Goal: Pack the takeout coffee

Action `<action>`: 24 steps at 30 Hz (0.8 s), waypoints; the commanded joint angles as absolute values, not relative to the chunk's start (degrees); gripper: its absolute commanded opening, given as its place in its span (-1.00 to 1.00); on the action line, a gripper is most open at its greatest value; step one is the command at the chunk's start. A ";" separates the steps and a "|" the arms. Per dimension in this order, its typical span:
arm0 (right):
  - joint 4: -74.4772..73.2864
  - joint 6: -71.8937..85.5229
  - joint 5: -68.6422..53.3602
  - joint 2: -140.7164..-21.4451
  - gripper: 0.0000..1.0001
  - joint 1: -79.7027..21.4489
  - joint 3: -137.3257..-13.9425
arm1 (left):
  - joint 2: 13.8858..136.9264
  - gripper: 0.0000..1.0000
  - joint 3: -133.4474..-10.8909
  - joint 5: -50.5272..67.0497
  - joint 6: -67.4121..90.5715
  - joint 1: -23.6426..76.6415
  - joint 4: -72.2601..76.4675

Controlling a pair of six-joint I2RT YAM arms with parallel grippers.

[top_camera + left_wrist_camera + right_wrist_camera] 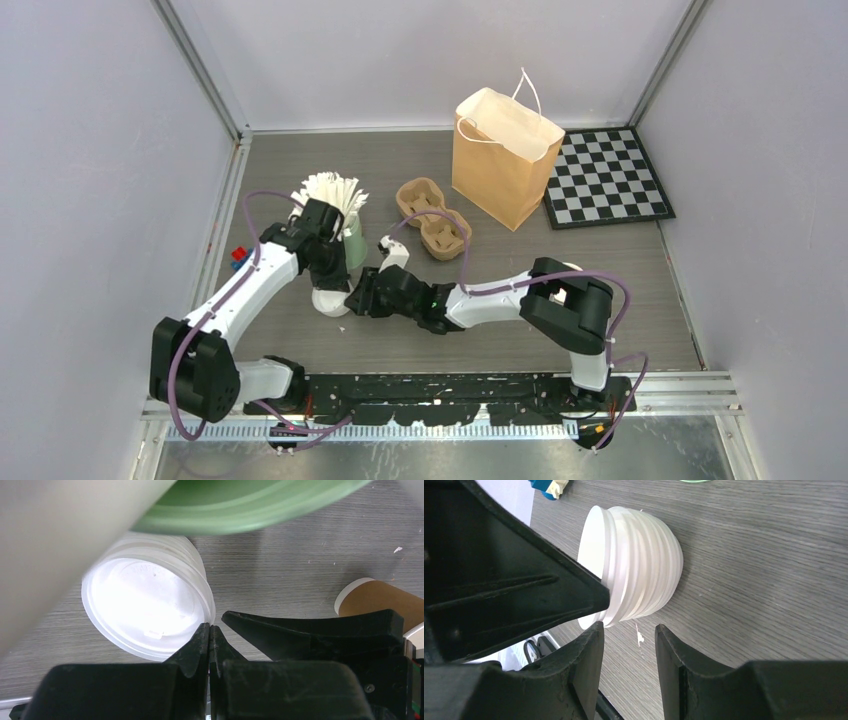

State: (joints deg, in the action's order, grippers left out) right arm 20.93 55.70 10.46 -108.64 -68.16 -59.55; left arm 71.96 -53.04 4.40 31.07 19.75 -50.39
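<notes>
We are at the lid stack [145, 605], working to free one lid for the cup [380, 597]. The cup sits on the tabletop [300, 545] just past the left claw, with no lid on it that we can see, and well apart from the bag [500, 165]. The left claw [210, 632] is clenched with its tips at the stack's rim; we cannot tell whether a lid edge is nipped between them. The right claw stands released, with nothing between its fingers and its tips just beside the stack. To do this well, we judge the right claw should close on the stack and hold it down. The left claw should then peel one edge upward rather than pull straight, since nested lids tend to cling and come away in twos. We should confirm only one lid has lifted before turning to the cup.
</notes>
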 commanded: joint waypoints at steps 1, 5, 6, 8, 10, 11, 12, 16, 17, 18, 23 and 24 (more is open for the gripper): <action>24.52 55.86 10.59 -106.73 -0.06 -68.81 -60.12 | 72.35 -1.00 -54.14 5.64 31.03 19.51 -49.03; 24.40 55.70 11.33 -106.50 -0.06 -68.90 -59.94 | 72.21 -1.00 -54.40 5.07 30.85 19.53 -49.45; 24.24 55.60 11.69 -106.63 -0.06 -68.91 -60.13 | 72.11 -1.00 -54.38 4.97 30.82 19.56 -49.56; 23.47 55.48 12.43 -107.22 -0.06 -68.91 -60.79 | 71.91 -1.00 -54.48 5.05 30.73 19.59 -49.80; 23.19 55.17 13.16 -107.84 -0.06 -68.86 -61.55 | 71.85 -1.00 -54.44 5.26 30.75 19.51 -50.04; 22.96 55.15 13.49 -108.10 -0.06 -68.89 -61.91 | 71.81 -1.00 -54.49 5.32 30.75 19.51 -50.16; 22.63 54.97 13.91 -108.41 -0.06 -68.88 -62.38 | 71.81 -1.00 -54.54 5.31 30.74 19.58 -50.32; 21.20 55.01 15.62 -109.22 -0.07 -68.90 -63.36 | 71.81 -1.00 -54.94 5.15 30.65 19.51 -51.41; 21.06 55.07 15.93 -109.32 -0.07 -68.87 -63.29 | 71.75 -1.00 -55.08 5.07 30.56 19.52 -51.68; 20.97 55.17 16.10 -109.38 -0.07 -68.90 -63.28 | 71.72 -1.00 -55.25 5.09 30.55 19.57 -51.94; 20.83 55.53 16.50 -109.84 -0.07 -68.88 -62.98 | 71.13 -1.00 -55.38 5.03 30.81 19.56 -52.76; 20.83 55.55 16.62 -109.77 -0.07 -68.90 -62.74 | 71.03 -1.00 -55.35 5.16 30.85 19.52 -52.76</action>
State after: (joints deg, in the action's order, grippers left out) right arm 19.99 55.66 13.58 -109.40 -68.77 -61.30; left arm 72.36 -53.36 4.32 31.00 19.75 -51.18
